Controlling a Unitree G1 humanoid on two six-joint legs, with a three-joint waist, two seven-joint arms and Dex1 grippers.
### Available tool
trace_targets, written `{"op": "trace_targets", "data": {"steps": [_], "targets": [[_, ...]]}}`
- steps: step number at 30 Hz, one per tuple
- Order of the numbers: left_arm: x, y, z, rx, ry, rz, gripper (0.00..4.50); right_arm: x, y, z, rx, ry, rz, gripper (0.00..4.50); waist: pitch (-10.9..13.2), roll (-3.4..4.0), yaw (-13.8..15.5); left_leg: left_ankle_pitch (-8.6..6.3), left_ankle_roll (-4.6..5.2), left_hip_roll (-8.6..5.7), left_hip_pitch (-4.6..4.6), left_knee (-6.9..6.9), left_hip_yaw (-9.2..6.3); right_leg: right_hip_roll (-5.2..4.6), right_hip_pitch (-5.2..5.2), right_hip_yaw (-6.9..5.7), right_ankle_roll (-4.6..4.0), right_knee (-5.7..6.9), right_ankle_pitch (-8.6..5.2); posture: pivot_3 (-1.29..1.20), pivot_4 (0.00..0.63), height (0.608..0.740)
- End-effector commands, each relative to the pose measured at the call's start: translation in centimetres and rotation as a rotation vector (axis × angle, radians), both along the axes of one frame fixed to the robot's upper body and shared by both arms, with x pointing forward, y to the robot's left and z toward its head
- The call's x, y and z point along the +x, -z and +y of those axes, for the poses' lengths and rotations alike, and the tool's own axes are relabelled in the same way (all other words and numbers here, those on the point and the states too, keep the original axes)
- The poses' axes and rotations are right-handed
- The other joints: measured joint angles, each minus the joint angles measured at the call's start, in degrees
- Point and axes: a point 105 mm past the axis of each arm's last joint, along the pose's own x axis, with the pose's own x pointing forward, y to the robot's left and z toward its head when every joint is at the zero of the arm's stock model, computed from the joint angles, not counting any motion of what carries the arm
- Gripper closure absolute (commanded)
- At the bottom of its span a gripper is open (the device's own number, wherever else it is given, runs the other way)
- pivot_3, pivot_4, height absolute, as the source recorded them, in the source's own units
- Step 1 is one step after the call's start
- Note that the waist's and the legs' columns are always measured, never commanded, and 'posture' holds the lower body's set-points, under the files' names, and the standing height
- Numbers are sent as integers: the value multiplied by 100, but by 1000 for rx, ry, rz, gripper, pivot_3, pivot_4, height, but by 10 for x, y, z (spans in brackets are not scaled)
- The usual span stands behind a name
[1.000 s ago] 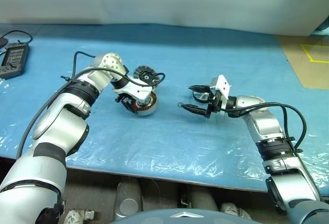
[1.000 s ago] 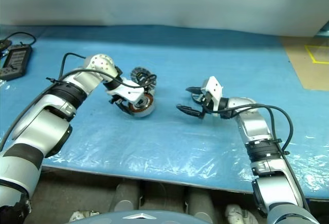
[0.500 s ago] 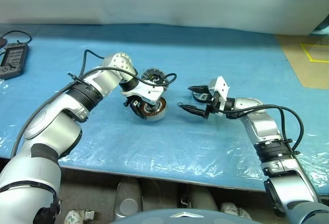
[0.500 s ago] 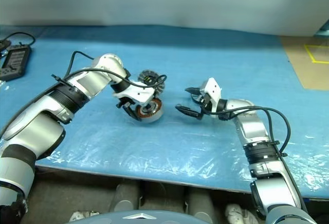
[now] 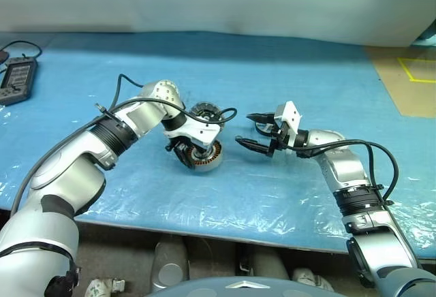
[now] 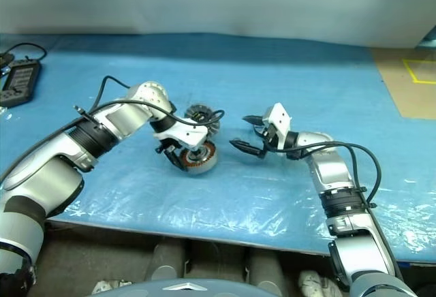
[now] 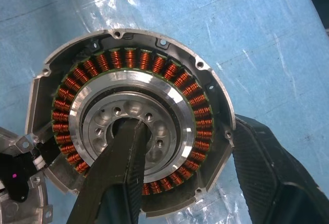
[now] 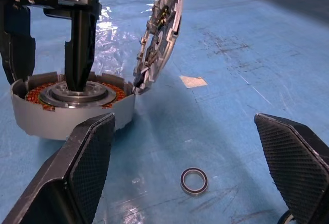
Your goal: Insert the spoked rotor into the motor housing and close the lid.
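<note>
The motor housing (image 7: 128,59), a silver cylinder ringed with copper windings, rests on the blue table (image 5: 204,156). My left gripper (image 5: 193,155) is shut on it, one finger (image 7: 121,172) in the central hole and the other outside the wall. The lid (image 8: 159,34), a grey ribbed disc, stands on edge and leans against the housing's far side (image 5: 203,112). To the right, my right gripper (image 5: 244,128) hovers open and level, pointing at the housing. Behind its fingers lies a small dark round part (image 5: 264,129), mostly hidden. I cannot tell whether it is the spoked rotor.
A tiny loose ring (image 8: 194,180) lies on the table between my right fingers. A black handheld device (image 5: 17,79) sits at the far left. A tan board with yellow tape (image 5: 409,79) lies at the back right. Wrinkled plastic film covers the table's front part (image 5: 225,201).
My left arm has brought the housing to the right and nearer, close to the right gripper. The lid has come along beside it. The right arm has stayed still.
</note>
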Motion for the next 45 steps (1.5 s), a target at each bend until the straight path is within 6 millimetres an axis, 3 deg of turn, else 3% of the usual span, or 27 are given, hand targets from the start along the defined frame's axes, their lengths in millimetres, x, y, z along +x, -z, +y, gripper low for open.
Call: {"op": "trace_targets", "data": {"steps": [1,5,11,22,31,35,40,45], "targets": [[7,-13,-5,-44,5,-48,2357,-1,-12,2,10,-14,-54,0,0,0,0,1,1,0,0,0,0,0,0,0,0,0,0,0,150,740],[11,-14,-7,-52,2,-65,2357,-1,-12,2,11,-13,-54,0,0,0,1,1,1,0,2,1,0,0,1,1,0,1,0,0,150,740],[13,-17,-13,-91,-22,-65,471,-2,-12,0,9,-12,-53,0,0,0,0,2,3,-2,3,1,0,0,1,2,0,1,0,0,150,740],[0,-33,-12,-147,-38,-34,471,-1,-10,1,6,-21,-42,0,0,0,-17,9,17,1,4,1,0,0,1,2,0,1,0,0,150,740],[-38,-52,33,-243,-109,124,471,-8,4,1,-11,-35,4,0,2,6,-140,-2,-2,3,8,-7,2,1,1,1,-4,-1,-3,0,150,740],[-44,-57,40,-449,-214,216,471,-14,15,2,-19,-48,47,0,3,10,-140,-2,-4,3,9,-7,4,1,1,2,-4,-1,-4,0,150,740],[-26,-52,44,-692,-425,143,471,-15,24,1,-36,-50,73,0,3,9,-144,-2,-4,2,7,0,3,0,5,2,-4,-5,-4,0,150,740],[-22,-37,51,-867,-570,85,471,-11,27,1,-52,-42,75,0,2,10,-166,-2,-3,4,10,2,3,3,6,6,-4,-7,-4,0,150,740]]}}
